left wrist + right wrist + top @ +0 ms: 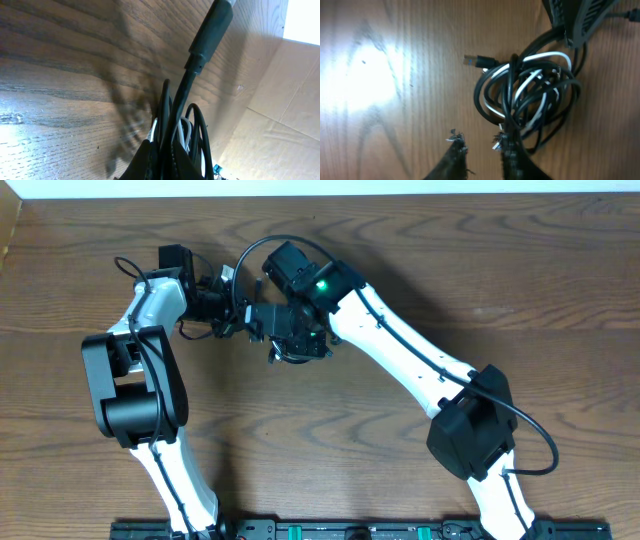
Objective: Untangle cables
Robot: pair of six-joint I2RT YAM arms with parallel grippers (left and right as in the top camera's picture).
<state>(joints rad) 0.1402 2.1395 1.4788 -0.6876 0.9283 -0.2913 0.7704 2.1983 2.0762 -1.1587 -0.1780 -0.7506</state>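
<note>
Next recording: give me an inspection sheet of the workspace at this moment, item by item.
Surface: wooden table, brown grain, glare patch.
Job's things: cables, black plus one white, in one tangled coil; a silver-tipped plug sticks out.
Clutter: nothing seen.
Grippers: left gripper shut on the cables; right gripper open, one finger at the coil's edge.
Cables: thick black arm cord loops near the right arm's base.
Surroundings: cardboard wall beside the table.
</note>
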